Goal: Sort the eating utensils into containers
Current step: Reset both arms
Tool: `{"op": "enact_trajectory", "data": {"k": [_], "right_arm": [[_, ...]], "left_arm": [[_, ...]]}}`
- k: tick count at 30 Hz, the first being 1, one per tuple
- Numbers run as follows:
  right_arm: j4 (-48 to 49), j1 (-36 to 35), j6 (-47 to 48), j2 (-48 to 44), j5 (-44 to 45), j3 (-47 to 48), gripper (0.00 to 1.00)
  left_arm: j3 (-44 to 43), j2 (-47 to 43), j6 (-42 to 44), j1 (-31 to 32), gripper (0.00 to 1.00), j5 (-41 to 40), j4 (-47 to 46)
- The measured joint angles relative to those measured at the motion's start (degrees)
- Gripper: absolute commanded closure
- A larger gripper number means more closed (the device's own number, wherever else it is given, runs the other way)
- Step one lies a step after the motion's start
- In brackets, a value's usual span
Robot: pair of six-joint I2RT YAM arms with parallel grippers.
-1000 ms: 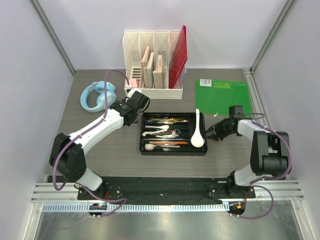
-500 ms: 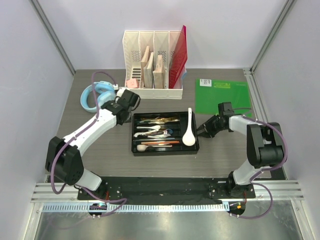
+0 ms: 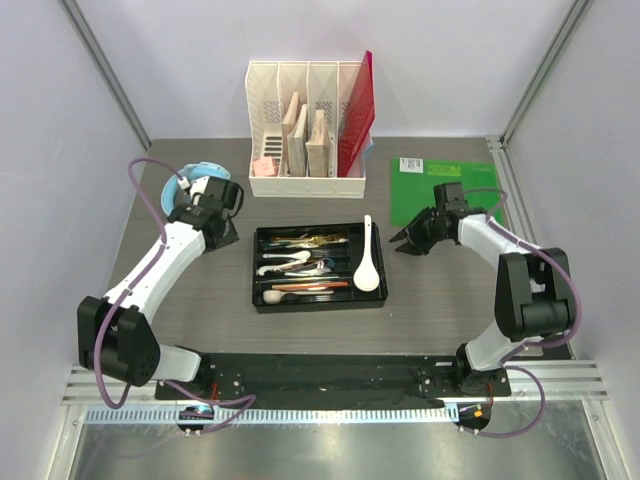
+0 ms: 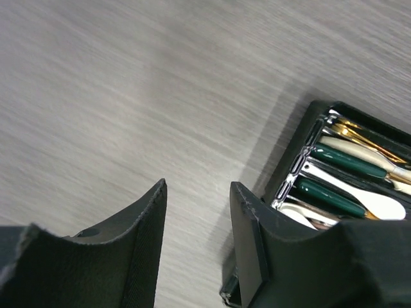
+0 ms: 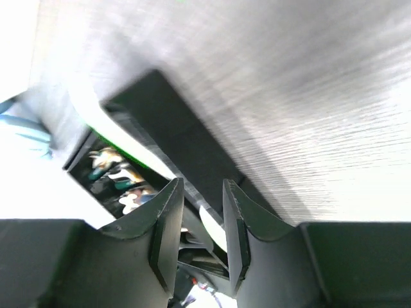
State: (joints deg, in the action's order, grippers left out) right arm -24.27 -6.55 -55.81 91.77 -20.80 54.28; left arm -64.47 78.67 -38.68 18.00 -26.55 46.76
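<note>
1. The black tray [image 3: 320, 306] sits on the table [image 3: 430, 290] with its long axis running left-right. The utensils [image 3: 305, 266] lie lengthwise in its compartments (none seen loose).
2. The white soup spoon [image 3: 366, 272] fills the right-end compartment, bowl near and handle pointing far.
3. The right gripper [image 3: 402, 243] is just off the tray's far right corner, with its fingers apart and empty. The tray lies to its left, and this is the nearer arm for the spoon.
4. The left gripper [image 4: 196, 189] is beside the tray's left end, fingers apart over bare table and holding nothing. The tray lies to its right.
5. Judgement: the sorting looks nearly done.
</note>
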Motion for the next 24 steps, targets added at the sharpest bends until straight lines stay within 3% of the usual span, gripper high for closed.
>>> {"op": "enact_trajectory", "data": {"k": [8, 16, 24], "right_arm": [[-2.4, 0.7, 9.6, -4.0, 2.3, 11.1, 0.59], [-2.8, 2.1, 17.4, 2.6, 1.6, 24.4, 0.59], [-2.9, 3.5, 20.3, 4.1, 0.9, 27.1, 0.59]], "left_arm": [[-2.8, 1.1, -5.0, -3.5, 0.56, 7.3, 6.0], [-7.0, 1.0, -6.3, -4.3, 0.52, 11.3, 7.3], [-6.0, 0.0, -6.3, -4.8, 0.52, 16.3, 5.0]]}}
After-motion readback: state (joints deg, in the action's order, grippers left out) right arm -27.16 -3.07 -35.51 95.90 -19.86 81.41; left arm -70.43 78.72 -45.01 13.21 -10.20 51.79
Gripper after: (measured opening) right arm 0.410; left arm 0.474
